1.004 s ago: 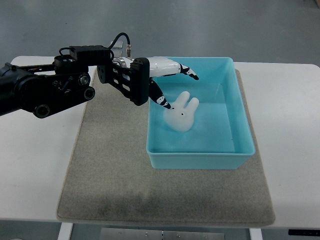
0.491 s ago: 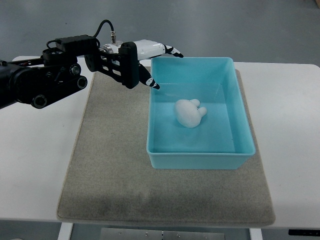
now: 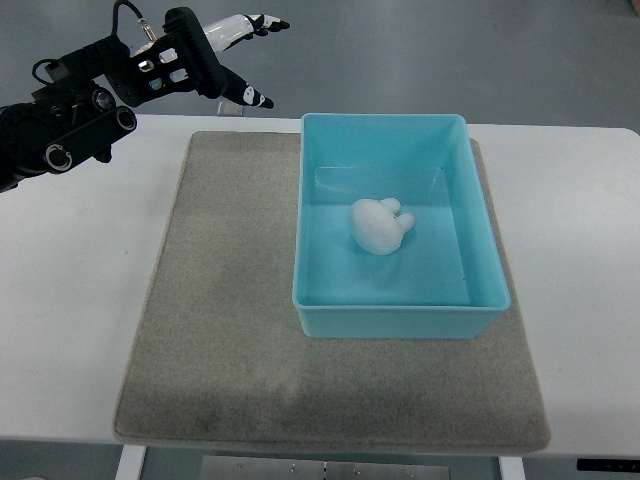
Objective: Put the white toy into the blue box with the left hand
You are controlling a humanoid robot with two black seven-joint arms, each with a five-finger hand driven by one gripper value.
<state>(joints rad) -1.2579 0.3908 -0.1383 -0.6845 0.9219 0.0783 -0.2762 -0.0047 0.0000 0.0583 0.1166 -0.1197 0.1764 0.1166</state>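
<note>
White toy (image 3: 380, 226) in blue box (image 3: 482, 262), left hand (image 3: 232, 50) apparently open, empty, no legible writing

- You see the white toy (image 3: 381, 225) lying inside the blue box (image 3: 480, 262).
- Your left hand (image 3: 232, 52) hovers far left, fingers spread, holding nothing.

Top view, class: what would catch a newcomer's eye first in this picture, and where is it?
The bright blue box stands out first, sitting on the right part of the grey mat. Inside it, near the middle, lies the white toy, a small rabbit shape on its side. At the upper left the black left arm ends in an open robot hand, raised beyond the table's far edge and holding nothing.
</note>
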